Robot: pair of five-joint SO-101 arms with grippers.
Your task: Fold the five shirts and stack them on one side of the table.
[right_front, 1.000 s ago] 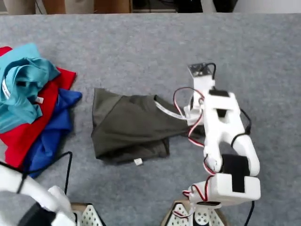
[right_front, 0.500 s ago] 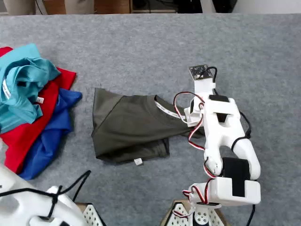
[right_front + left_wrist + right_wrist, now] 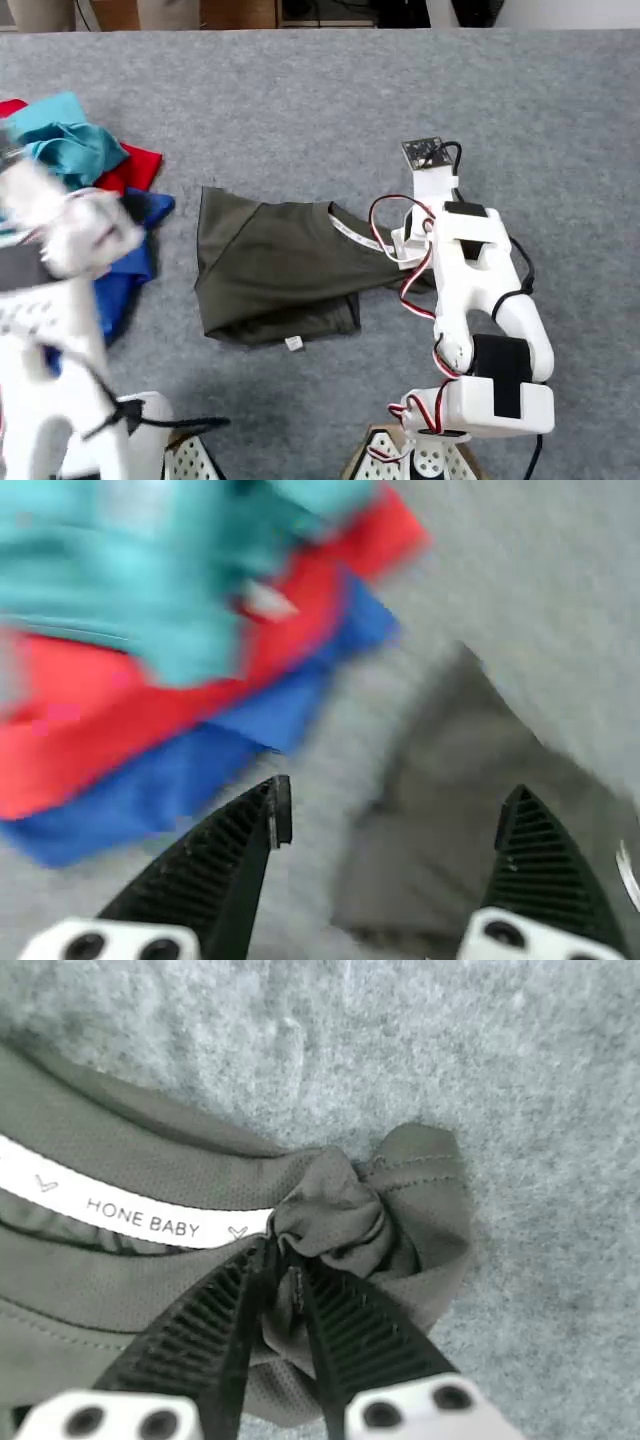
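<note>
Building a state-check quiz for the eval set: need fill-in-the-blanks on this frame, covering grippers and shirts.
1. The right gripper is ___ on a pinch of the dark olive shirt.
2. The left gripper is ___, with nothing between its fingers.
3. The teal shirt lies on the red shirt; the shirt under both is ___.
Missing words: shut; open; blue.

A grey, felt-like table (image 3: 300, 100). A dark olive shirt (image 3: 270, 270) lies half-folded near its middle. Near the left edge in the high view sits a heap: blue shirt (image 3: 128, 275) lowest, red shirt (image 3: 140, 165) over it, teal shirt (image 3: 70, 140) on top.
</note>
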